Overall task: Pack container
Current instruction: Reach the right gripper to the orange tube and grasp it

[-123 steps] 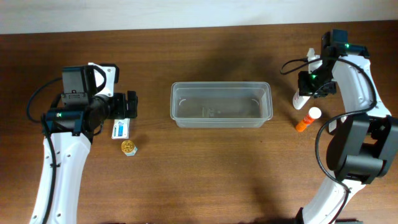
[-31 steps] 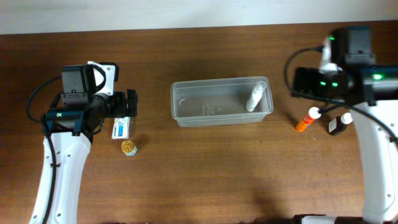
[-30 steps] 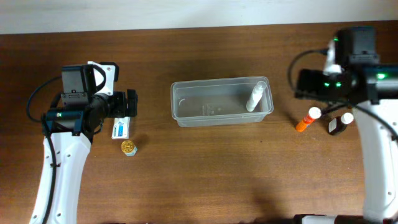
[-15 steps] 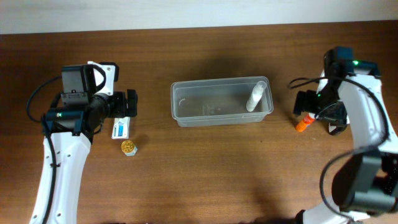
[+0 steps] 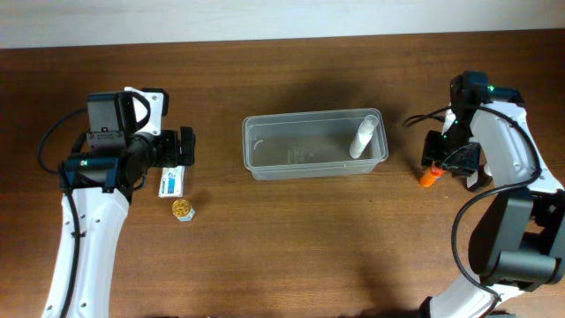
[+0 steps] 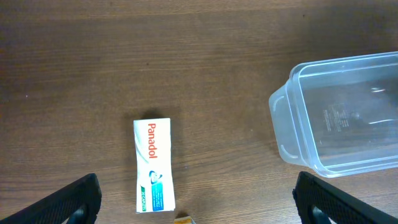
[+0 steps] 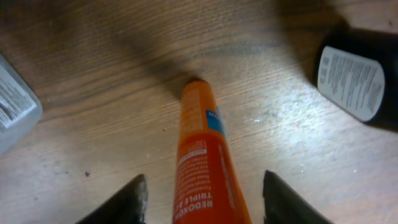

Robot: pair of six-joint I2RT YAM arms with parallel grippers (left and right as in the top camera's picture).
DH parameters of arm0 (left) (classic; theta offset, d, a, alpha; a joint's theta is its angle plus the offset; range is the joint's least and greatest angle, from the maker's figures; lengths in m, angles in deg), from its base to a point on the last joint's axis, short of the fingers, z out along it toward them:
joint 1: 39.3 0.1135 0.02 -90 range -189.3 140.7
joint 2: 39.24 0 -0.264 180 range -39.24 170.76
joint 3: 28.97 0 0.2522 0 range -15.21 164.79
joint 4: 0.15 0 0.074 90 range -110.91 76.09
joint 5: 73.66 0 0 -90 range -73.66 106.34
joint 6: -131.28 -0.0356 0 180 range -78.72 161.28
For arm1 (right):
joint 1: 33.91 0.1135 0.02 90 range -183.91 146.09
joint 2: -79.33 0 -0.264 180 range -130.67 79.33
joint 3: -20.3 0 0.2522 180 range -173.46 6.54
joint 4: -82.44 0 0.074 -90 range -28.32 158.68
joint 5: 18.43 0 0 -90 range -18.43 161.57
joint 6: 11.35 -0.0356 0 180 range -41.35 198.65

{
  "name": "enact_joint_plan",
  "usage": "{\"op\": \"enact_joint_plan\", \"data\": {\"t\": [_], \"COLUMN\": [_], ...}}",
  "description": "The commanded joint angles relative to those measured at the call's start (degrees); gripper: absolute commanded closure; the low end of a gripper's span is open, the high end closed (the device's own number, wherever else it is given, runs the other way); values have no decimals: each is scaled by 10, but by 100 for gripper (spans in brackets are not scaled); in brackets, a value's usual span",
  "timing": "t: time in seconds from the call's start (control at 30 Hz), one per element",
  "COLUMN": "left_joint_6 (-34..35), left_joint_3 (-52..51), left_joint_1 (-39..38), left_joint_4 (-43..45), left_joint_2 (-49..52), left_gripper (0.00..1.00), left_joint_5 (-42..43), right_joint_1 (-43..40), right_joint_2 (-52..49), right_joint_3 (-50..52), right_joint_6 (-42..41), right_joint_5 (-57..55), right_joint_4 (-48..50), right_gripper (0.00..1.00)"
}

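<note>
The clear plastic container (image 5: 315, 168) stands mid-table with a white bottle (image 5: 362, 139) leaning in its right end; its left end shows in the left wrist view (image 6: 292, 130). My right gripper (image 5: 439, 163) is open, low over the orange Redoxon tube (image 7: 208, 168), whose end shows in the overhead view (image 5: 427, 179). The tube lies between the two fingers (image 7: 205, 199) with gaps on both sides. My left gripper (image 5: 184, 148) is open and empty above a white Panadol box (image 6: 153, 164), which also shows overhead (image 5: 171, 183).
A dark bottle with a white label (image 7: 351, 81) lies right of the tube. A small gold-capped jar (image 5: 182, 209) sits below the Panadol box. The container's corner (image 7: 15, 106) is at the right wrist view's left edge.
The white bottle went from the table at the right into the container. My right gripper then came back right and lowered around the orange tube. The left arm has not moved.
</note>
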Motion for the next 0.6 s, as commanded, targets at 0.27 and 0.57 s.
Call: {"op": "enact_joint_plan", "data": {"t": [0.27, 0.57], "left_joint_6": [5, 5], "left_joint_3": [11, 11], "left_joint_1": [2, 2], "left_joint_4": [2, 2], "left_joint_2": [2, 2], "left_gripper": [1, 1], "left_joint_5": [-4, -4], "right_joint_1": [-3, -1], "right_joint_2": [0, 9], "right_joint_3": [1, -31], "right_joint_6": [-2, -1], "right_joint_5": [1, 2], "right_joint_4": [1, -8], "right_gripper": [68, 80]}}
